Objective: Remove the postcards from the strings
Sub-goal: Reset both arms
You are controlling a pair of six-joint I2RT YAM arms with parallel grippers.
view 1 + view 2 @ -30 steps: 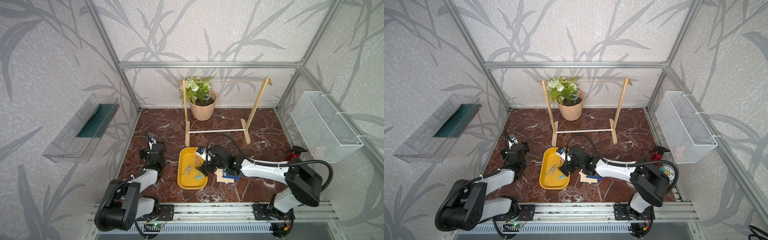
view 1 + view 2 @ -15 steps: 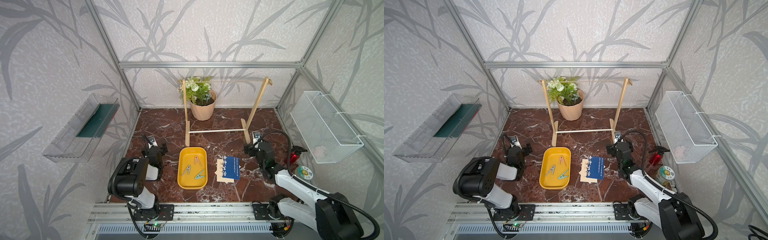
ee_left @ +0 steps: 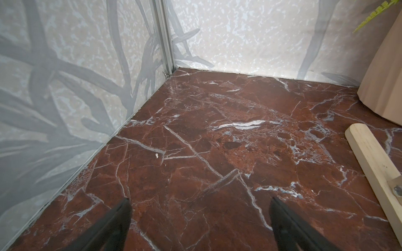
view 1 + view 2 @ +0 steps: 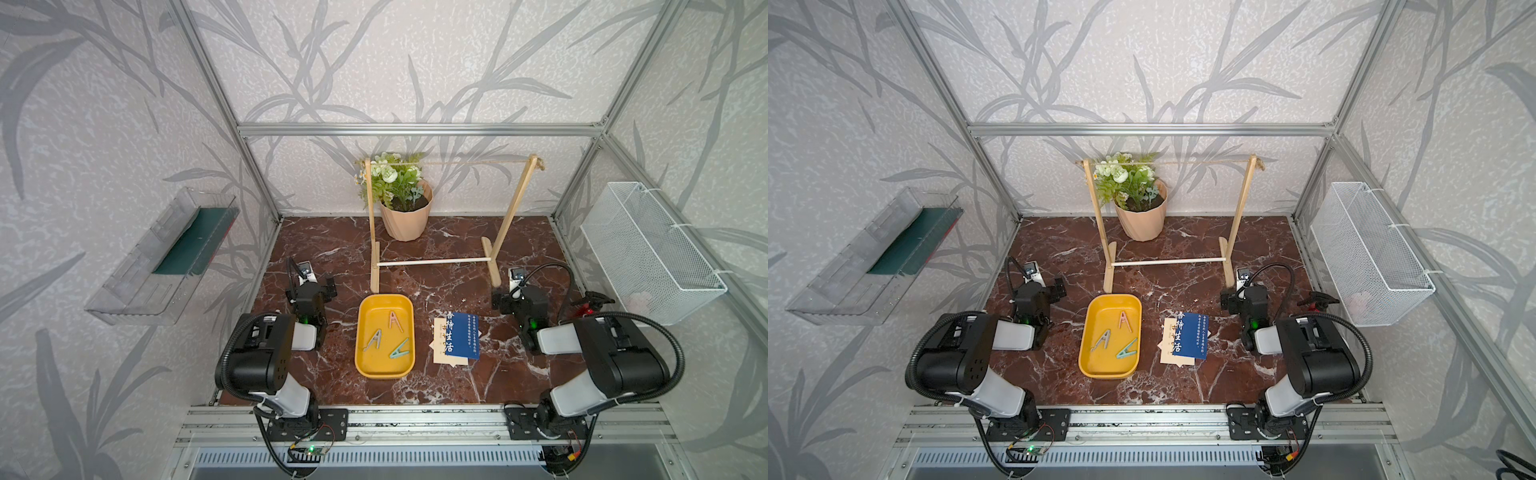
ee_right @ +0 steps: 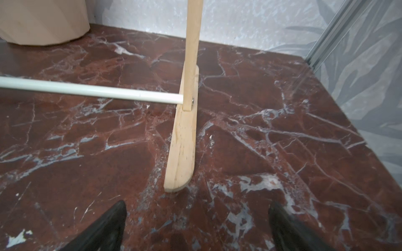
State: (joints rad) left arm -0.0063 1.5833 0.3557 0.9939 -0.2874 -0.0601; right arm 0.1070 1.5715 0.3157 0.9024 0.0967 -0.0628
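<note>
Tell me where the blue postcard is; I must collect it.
In both top views, the blue postcard lies on cream cards, right of the yellow tray, before the wooden rack.

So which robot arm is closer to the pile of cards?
Right. The right end effector is close beside the cards, not touching, near the rack foot. The left end effector is farther away, on the other side of the yellow tray.

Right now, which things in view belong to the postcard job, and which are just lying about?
Job:
- postcards, stacked beside the tray
- string, nothing hanging on it
- wooden rack
- pegs in the yellow tray

Lying about:
- potted plant
- wire basket
- clear wall shelf
</note>
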